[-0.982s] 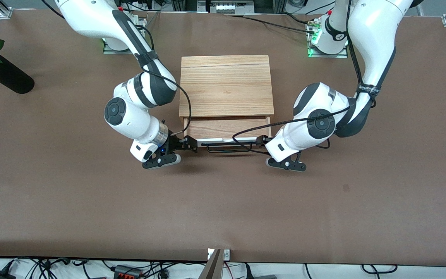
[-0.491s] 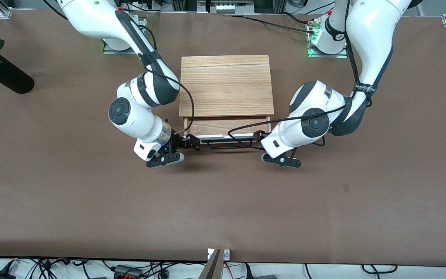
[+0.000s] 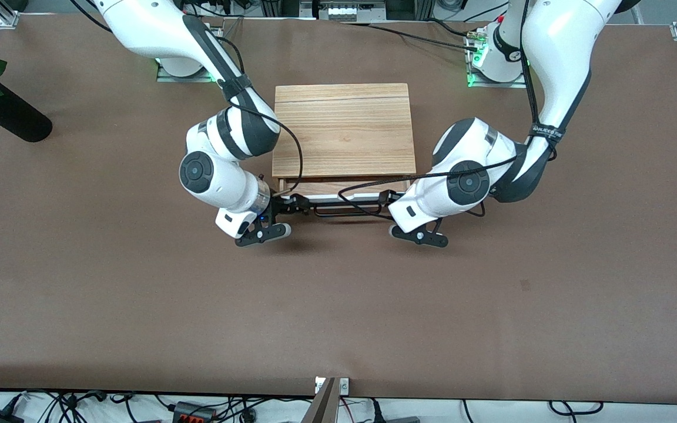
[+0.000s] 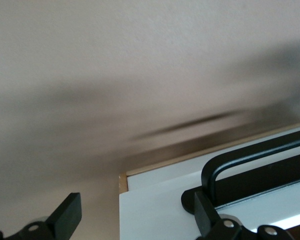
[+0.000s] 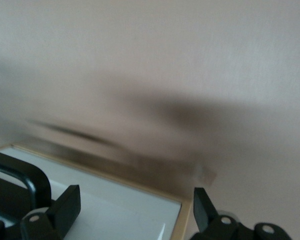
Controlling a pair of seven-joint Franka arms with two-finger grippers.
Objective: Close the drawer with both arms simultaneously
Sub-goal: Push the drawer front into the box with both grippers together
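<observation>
The drawer sticks slightly out of the box, on the side nearer the front camera. The right gripper and left gripper are at its two front corners, each toward its own arm's end of the table.

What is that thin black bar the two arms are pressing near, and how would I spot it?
Find the light wooden box mid-table between the two arms. Along its edge nearer the front camera runs the drawer, almost shut, with a white front. The handle is the thin black bar across that front, the only dark line on it.

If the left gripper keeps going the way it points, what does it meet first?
Most likely the drawer's white front panel: the left gripper, fingers open, straddles the panel's end beside the black handle, seemingly already at it.
</observation>
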